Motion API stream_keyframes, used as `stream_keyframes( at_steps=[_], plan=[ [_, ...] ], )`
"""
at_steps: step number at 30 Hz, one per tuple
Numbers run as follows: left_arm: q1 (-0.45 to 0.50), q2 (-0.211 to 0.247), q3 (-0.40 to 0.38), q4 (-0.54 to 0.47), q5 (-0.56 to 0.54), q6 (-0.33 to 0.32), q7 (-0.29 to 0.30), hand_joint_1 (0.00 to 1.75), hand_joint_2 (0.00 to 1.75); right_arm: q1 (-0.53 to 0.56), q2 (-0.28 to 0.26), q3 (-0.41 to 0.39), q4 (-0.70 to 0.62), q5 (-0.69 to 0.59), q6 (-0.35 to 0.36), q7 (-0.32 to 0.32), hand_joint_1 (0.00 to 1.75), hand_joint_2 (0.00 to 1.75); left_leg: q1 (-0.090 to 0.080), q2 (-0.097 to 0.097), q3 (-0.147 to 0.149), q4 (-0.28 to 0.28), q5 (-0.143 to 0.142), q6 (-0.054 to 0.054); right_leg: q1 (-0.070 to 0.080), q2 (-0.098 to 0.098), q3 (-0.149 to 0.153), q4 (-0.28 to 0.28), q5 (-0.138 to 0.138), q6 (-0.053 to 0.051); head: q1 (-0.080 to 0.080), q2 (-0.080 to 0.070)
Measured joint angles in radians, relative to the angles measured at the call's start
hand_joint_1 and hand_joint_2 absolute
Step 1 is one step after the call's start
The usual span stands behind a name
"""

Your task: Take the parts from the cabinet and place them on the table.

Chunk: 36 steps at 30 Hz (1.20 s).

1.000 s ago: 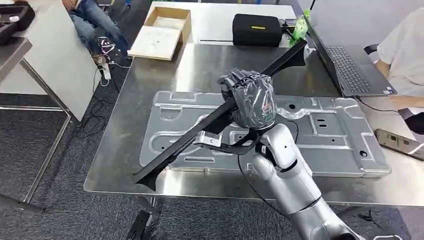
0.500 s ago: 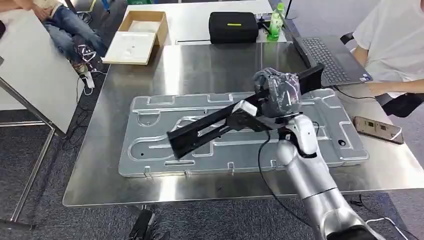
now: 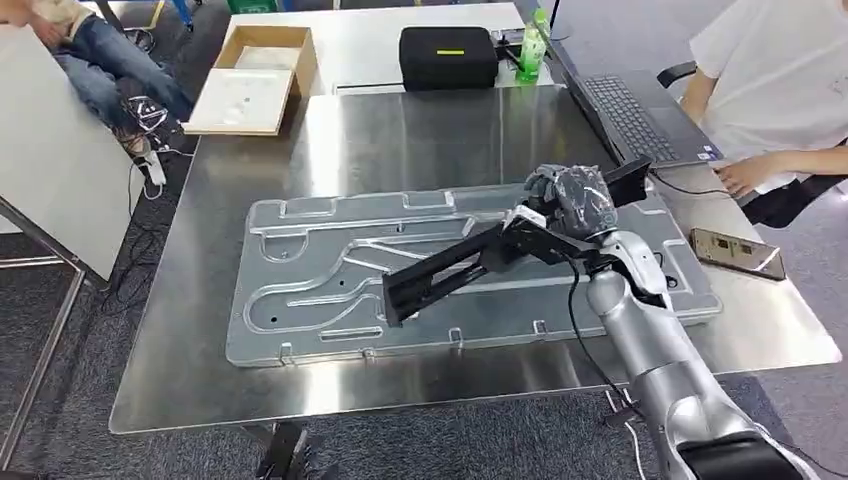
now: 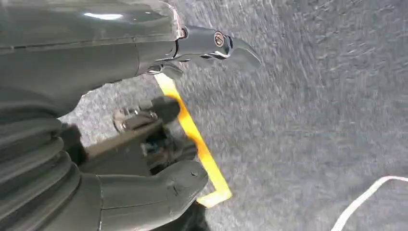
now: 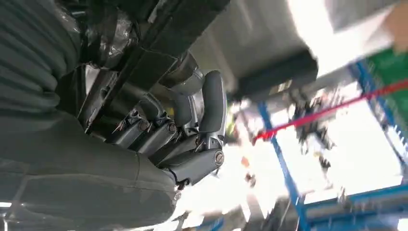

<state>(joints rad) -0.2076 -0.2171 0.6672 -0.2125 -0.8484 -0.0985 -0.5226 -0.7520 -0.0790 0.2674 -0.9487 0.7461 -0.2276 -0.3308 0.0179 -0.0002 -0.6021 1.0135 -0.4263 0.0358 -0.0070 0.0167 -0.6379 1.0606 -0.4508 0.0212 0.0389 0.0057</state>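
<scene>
The right hand (image 3: 572, 200), wrapped in clear plastic film, has its fingers (image 5: 192, 144) curled tight around a long black metal bar (image 3: 470, 262). The bar slants above the large embossed grey sheet-metal panel (image 3: 320, 270), which lies flat on the steel table (image 3: 400, 130); its free end points toward the panel's near edge. The left hand (image 4: 144, 144) hangs over grey carpet with its fingers apart, grasping nothing. Beyond the panel's far right corner sits an open laptop (image 3: 640, 125).

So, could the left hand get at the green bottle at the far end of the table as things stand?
Probably not. The left hand hangs low over the floor, and the green bottle stands far across the table, past the grey panel and beside the black case.
</scene>
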Motion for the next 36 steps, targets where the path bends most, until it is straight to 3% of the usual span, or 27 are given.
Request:
stream_keyframes(
  at_steps=[3, 4, 5, 6, 8, 9, 10, 11, 13, 14, 15, 16, 18, 19, 20, 21, 24, 25, 26, 28, 29, 30, 32, 34, 35, 36],
  plan=[
    [0.0, 0.0, -0.005, 0.0, 0.0, -0.018, -0.005, 0.0, 1.75, -0.01, -0.011, 0.0, 0.024, -0.042, 0.073, -0.04, 1.75, 1.75, 0.001, 0.002, -0.001, 0.0, 0.001, 0.004, -0.01, -0.007, -0.102, 0.205, -0.099, 0.019, 0.0, 0.0],
    [0.001, 0.0, -0.008, 0.0, 0.0, -0.019, -0.005, 0.0, 1.75, -0.01, -0.013, 0.0, 0.032, -0.046, 0.082, -0.047, 1.75, 1.75, 0.001, 0.002, -0.001, 0.0, 0.0, 0.003, -0.014, -0.008, -0.132, 0.261, -0.114, 0.024, 0.0, 0.0],
    [0.001, 0.0, -0.01, 0.0, 0.0, -0.022, -0.005, 0.0, 1.75, -0.01, -0.017, 0.0, 0.037, -0.047, 0.087, -0.051, 1.75, 1.75, 0.003, 0.002, 0.0, 0.001, -0.001, 0.002, -0.019, -0.01, -0.143, 0.275, -0.102, 0.028, 0.0, 0.0],
    [0.001, 0.0, -0.011, 0.0, 0.0, -0.025, -0.005, 0.0, 1.75, -0.012, -0.019, 0.0, 0.041, -0.05, 0.095, -0.057, 1.75, 1.75, 0.006, 0.002, 0.001, 0.003, -0.003, -0.001, -0.022, -0.012, -0.127, 0.235, -0.068, 0.031, 0.0, 0.0],
    [0.001, 0.0, -0.015, 0.0, -0.001, -0.033, -0.006, 0.0, 1.75, -0.021, -0.02, 0.001, 0.046, -0.057, 0.108, -0.066, 1.75, 1.75, 0.014, 0.002, 0.005, 0.01, -0.011, -0.014, -0.029, -0.019, -0.036, 0.056, 0.026, 0.039, 0.0, 0.0],
    [0.001, 0.001, -0.017, 0.0, -0.002, -0.035, -0.006, 0.0, 1.75, -0.025, -0.021, 0.002, 0.048, -0.059, 0.112, -0.076, 1.75, 1.75, 0.012, 0.003, 0.005, 0.014, -0.016, -0.021, -0.032, -0.027, -0.002, -0.021, 0.031, 0.043, 0.0, 0.0],
    [0.0, 0.002, -0.018, 0.0, -0.003, -0.037, -0.006, 0.0, 1.75, -0.03, -0.021, 0.005, 0.05, -0.058, 0.112, -0.089, 1.75, 1.75, 0.007, 0.001, 0.001, 0.018, -0.018, -0.029, -0.02, -0.02, 0.001, -0.024, 0.026, 0.032, 0.0, 0.0],
    [0.001, 0.002, -0.019, 0.0, -0.004, -0.04, -0.007, 0.0, 1.75, -0.03, -0.025, 0.011, 0.049, -0.055, 0.107, -0.104, 1.75, 1.75, 0.007, 0.002, 0.002, 0.015, -0.017, -0.034, -0.021, -0.015, -0.003, -0.021, 0.027, 0.018, -0.002, 0.0],
    [0.002, 0.002, -0.021, 0.0, -0.005, -0.043, -0.007, 0.0, 1.75, -0.027, -0.03, 0.025, 0.046, -0.046, 0.095, -0.123, 1.75, 1.75, 0.008, 0.003, 0.005, 0.008, -0.015, -0.047, -0.014, -0.013, -0.005, -0.019, 0.026, 0.004, -0.002, 0.0],
    [0.002, 0.002, -0.024, 0.0, -0.007, -0.045, -0.007, 0.0, 1.75, -0.024, -0.03, 0.033, 0.037, -0.04, 0.087, -0.128, 1.75, 1.75, 0.009, 0.004, 0.004, 0.01, -0.018, -0.054, -0.019, -0.011, -0.002, -0.025, 0.031, -0.008, -0.002, 0.0],
    [0.003, 0.002, -0.026, 0.0, -0.009, -0.047, -0.005, 0.0, 1.75, -0.02, -0.03, 0.043, 0.019, -0.036, 0.079, -0.13, 1.75, 1.75, 0.013, 0.003, -0.003, 0.032, -0.034, -0.055, -0.021, -0.012, -0.001, -0.027, 0.033, -0.015, -0.002, 0.0],
    [0.004, 0.002, -0.026, 0.0, -0.01, -0.048, -0.006, 0.0, 1.75, -0.019, -0.032, 0.051, 0.004, -0.032, 0.075, -0.13, 1.75, 1.75, 0.011, 0.003, -0.026, 0.081, -0.069, -0.054, -0.02, -0.012, -0.001, -0.027, 0.033, -0.025, -0.003, 0.0],
    [0.004, 0.002, -0.029, 0.0, -0.013, -0.05, -0.006, 0.0, 1.75, -0.013, -0.033, 0.071, -0.026, -0.022, 0.072, -0.126, 1.75, 1.75, 0.01, 0.003, -0.099, 0.244, -0.147, -0.053, -0.013, -0.011, -0.003, -0.027, 0.033, -0.034, -0.002, 0.0],
    [0.004, 0.002, -0.031, 0.0, -0.013, -0.051, -0.006, 0.0, 1.75, -0.008, -0.033, 0.084, -0.041, -0.019, 0.072, -0.124, 1.75, 1.75, 0.008, 0.002, -0.131, 0.31, -0.168, -0.052, -0.009, -0.011, -0.003, -0.027, 0.032, -0.036, -0.002, 0.0],
    [0.004, 0.002, -0.033, 0.0, -0.014, -0.052, -0.006, 0.0, 1.75, -0.002, -0.033, 0.096, -0.053, -0.016, 0.072, -0.122, 1.75, 1.75, 0.007, 0.002, -0.146, 0.338, -0.166, -0.05, -0.005, -0.008, -0.001, -0.027, 0.031, -0.037, -0.002, 0.0],
    [0.004, 0.002, -0.035, 0.0, -0.014, -0.052, -0.007, 0.0, 1.75, 0.002, -0.033, 0.104, -0.063, -0.012, 0.072, -0.122, 1.75, 1.75, 0.004, 0.002, -0.134, 0.31, -0.139, -0.044, -0.001, -0.006, 0.001, -0.026, 0.03, -0.039, -0.002, 0.0],
    [0.001, 0.002, -0.04, 0.0, -0.014, -0.052, -0.007, 0.0, 1.75, 0.003, -0.034, 0.115, -0.093, 0.0, 0.067, -0.122, 1.75, 1.75, -0.006, 0.0, -0.021, 0.069, -0.018, -0.018, 0.005, -0.003, 0.005, -0.022, 0.027, -0.037, -0.002, 0.0],
    [0.0, 0.003, -0.041, 0.0, -0.014, -0.052, -0.007, 0.0, 1.75, 0.003, -0.035, 0.119, -0.102, 0.01, 0.057, -0.121, 1.75, 1.75, -0.012, 0.0, -0.004, 0.032, -0.028, -0.011, 0.013, -0.002, 0.001, -0.018, 0.025, -0.033, -0.002, 0.0],
    [-0.001, 0.003, -0.043, 0.0, -0.014, -0.052, -0.007, 0.0, 1.75, 0.003, -0.037, 0.127, -0.114, 0.03, 0.037, -0.119, 1.75, 1.75, -0.011, 0.002, -0.004, 0.029, -0.024, -0.015, 0.009, -0.001, -0.001, -0.018, 0.027, -0.028, -0.002, 0.0],
    [-0.001, 0.002, -0.043, 0.0, -0.014, -0.052, -0.007, 0.0, 1.75, 0.008, -0.038, 0.138, -0.138, 0.073, -0.011, -0.115, 1.75, 1.75, -0.016, 0.001, -0.005, 0.027, -0.023, -0.011, 0.004, -0.001, -0.001, -0.022, 0.029, -0.019, -0.002, 0.0],
    [-0.001, 0.001, -0.044, 0.0, -0.014, -0.052, -0.007, 0.0, 1.75, 0.008, -0.04, 0.14, -0.15, 0.091, -0.037, -0.109, 1.75, 1.75, -0.01, 0.001, -0.001, 0.016, -0.017, -0.004, 0.01, -0.001, 0.0, -0.023, 0.029, -0.012, -0.002, 0.0],
    [-0.001, 0.0, -0.045, 0.0, -0.014, -0.052, -0.006, 0.0, 1.75, 0.01, -0.044, 0.141, -0.165, 0.115, -0.065, -0.103, 1.75, 1.75, -0.003, 0.006, 0.004, 0.007, -0.009, -0.001, 0.003, -0.003, -0.002, -0.015, 0.021, -0.01, -0.002, 0.0],
    [-0.001, -0.002, -0.045, 0.0, -0.014, -0.053, -0.006, 0.0, 1.75, 0.011, -0.045, 0.148, -0.2, 0.14, -0.115, -0.095, 1.75, 1.75, -0.004, 0.007, 0.004, 0.002, -0.006, 0.006, 0.0, -0.006, -0.048, 0.08, -0.044, 0.003, -0.001, 0.0],
    [-0.001, -0.004, -0.048, 0.0, -0.014, -0.053, -0.006, 0.0, 1.75, 0.02, -0.045, 0.156, -0.232, 0.147, -0.115, -0.082, 1.75, 1.75, -0.004, 0.007, 0.004, 0.003, -0.007, 0.006, -0.007, -0.008, -0.123, 0.24, -0.111, 0.015, 0.0, 0.0],
    [-0.001, -0.004, -0.05, 0.0, -0.014, -0.054, -0.006, 0.0, 1.75, 0.027, -0.045, 0.16, -0.242, 0.152, -0.111, -0.076, 0.0, 0.0, -0.003, 0.007, 0.004, 0.003, -0.007, 0.006, -0.01, -0.01, -0.145, 0.281, -0.114, 0.019, -0.001, 0.0],
    [-0.001, -0.004, -0.05, 0.0, -0.014, -0.056, -0.006, 0.0, 1.75, 0.031, -0.045, 0.164, -0.249, 0.155, -0.109, -0.071, 0.0, 0.0, -0.002, 0.007, 0.004, 0.003, -0.008, 0.004, -0.013, -0.012, -0.143, 0.27, -0.095, 0.022, 0.0, 0.0]
  ],
)
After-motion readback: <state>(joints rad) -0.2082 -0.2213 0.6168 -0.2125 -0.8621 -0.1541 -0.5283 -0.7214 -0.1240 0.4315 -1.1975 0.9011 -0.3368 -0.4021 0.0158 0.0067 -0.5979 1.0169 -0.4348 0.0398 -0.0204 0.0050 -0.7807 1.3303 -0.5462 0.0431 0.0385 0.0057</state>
